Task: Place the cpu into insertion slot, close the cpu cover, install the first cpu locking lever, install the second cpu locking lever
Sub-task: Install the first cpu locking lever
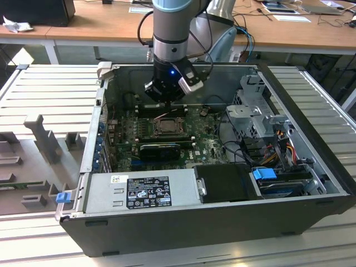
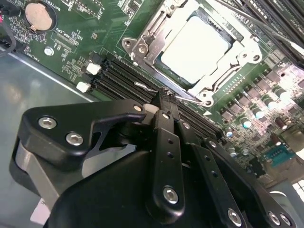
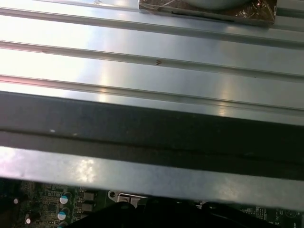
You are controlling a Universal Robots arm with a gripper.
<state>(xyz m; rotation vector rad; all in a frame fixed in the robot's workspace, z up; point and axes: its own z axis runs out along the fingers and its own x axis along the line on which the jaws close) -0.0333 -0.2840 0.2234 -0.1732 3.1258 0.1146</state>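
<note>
The cpu (image 2: 198,45) lies flat in the insertion slot (image 2: 129,45), its pale silver top showing through the window of the cpu cover (image 2: 153,35), which is down over it. A thin silver locking lever (image 2: 142,86) slants up from the socket's corner, out over the memory slots on the gripper's side. My gripper (image 2: 166,97) hangs just above those slots with its black fingers (image 2: 161,124) pressed together, tips at the lever wire. Whether they pinch the wire I cannot tell. In the exterior view the gripper (image 1: 167,103) stands over the far edge of the socket and cpu (image 1: 165,125).
The open computer case holds a grey power-supply box (image 1: 142,189) in front, a long black card (image 1: 161,149) near the socket, and a drive cage (image 1: 256,108) with cables (image 1: 281,146) on the exterior view's right. Black memory slots (image 2: 118,76) run beside the socket. The case wall (image 3: 152,137) is close.
</note>
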